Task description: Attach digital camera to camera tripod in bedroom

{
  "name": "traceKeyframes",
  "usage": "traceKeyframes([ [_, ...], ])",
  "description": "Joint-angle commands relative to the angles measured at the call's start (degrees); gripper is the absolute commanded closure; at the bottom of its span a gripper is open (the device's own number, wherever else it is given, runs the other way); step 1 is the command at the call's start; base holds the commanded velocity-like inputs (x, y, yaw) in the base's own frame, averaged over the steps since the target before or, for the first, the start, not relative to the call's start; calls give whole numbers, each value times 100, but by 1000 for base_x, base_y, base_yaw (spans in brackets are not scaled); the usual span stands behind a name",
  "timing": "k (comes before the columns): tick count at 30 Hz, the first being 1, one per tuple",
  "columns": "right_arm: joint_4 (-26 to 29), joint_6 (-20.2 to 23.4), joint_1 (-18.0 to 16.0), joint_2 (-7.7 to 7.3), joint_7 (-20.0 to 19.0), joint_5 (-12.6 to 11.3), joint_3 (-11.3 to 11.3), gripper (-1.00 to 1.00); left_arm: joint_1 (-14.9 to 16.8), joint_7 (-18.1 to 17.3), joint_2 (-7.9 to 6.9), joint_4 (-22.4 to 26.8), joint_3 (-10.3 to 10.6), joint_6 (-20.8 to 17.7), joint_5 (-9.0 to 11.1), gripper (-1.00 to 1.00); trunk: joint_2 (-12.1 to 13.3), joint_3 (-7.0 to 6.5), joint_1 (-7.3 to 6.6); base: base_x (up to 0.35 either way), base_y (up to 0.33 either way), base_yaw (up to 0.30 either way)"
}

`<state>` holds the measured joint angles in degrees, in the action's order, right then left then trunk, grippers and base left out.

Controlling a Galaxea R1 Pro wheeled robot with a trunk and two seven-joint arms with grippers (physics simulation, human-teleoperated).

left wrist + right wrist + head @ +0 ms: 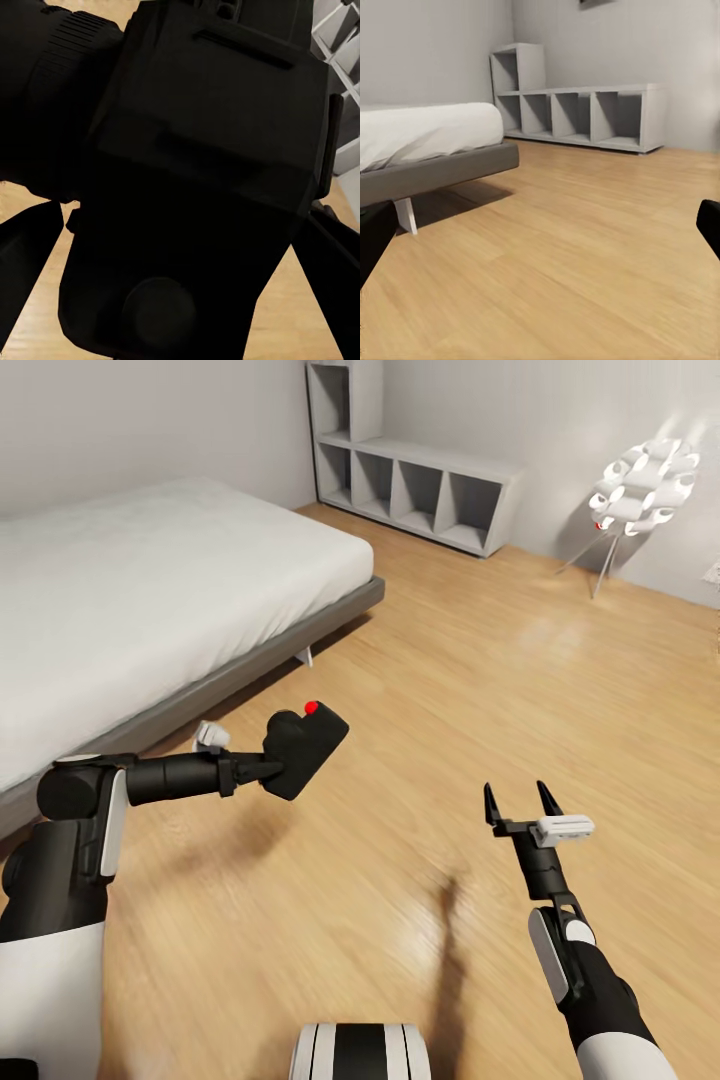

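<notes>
Aloft over the wood floor (450, 690), the digital camera (303, 750) sits clamped in the left gripper (268, 768), jaws shut on its near-left end; its long axis tilts up toward the far right, red button uppermost. No writing is legible. Close up, the left wrist view shows its dark top. The right gripper (520, 792) hangs empty, jaws apart. Bed (150, 590) left, shelf (420, 485) and white lamp (642, 485) far.

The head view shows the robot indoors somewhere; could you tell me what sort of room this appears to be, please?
Most likely a bedroom: a grey-framed bed with a white mattress stands at the left, grey cube shelving lines the far wall, and a white flower-shaped lamp stands on the light wood plank floor.
</notes>
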<state>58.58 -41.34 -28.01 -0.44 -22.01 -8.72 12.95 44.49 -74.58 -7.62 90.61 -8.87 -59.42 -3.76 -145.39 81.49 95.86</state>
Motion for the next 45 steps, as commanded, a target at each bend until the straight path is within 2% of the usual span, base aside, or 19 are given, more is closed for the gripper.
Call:
traceKeyframes([
  [1, -4, 32, -3, 0, -58, -59, 3, -100, 4, -47, -2, 3, -4, -58, -37, 100, 0, -19, -3, 0, 0, 0],
  [10, -4, 496, -4, 0, -58, -59, -2, -100, 7, -40, -15, -1, -1, -58, -37, 100, 12, -219, -27, 0, 0, 0],
  [17, -4, 646, -5, 0, -52, -59, -3, -100, 14, -40, -8, 0, 6, -58, -37, 100, 22, -374, -45, 0, 0, 0],
  [45, -4, 680, -4, 0, -51, -42, -12, -100, 16, -39, 45, -8, 67, -58, -37, 100, 59, -994, -117, 0, 0, 0],
])
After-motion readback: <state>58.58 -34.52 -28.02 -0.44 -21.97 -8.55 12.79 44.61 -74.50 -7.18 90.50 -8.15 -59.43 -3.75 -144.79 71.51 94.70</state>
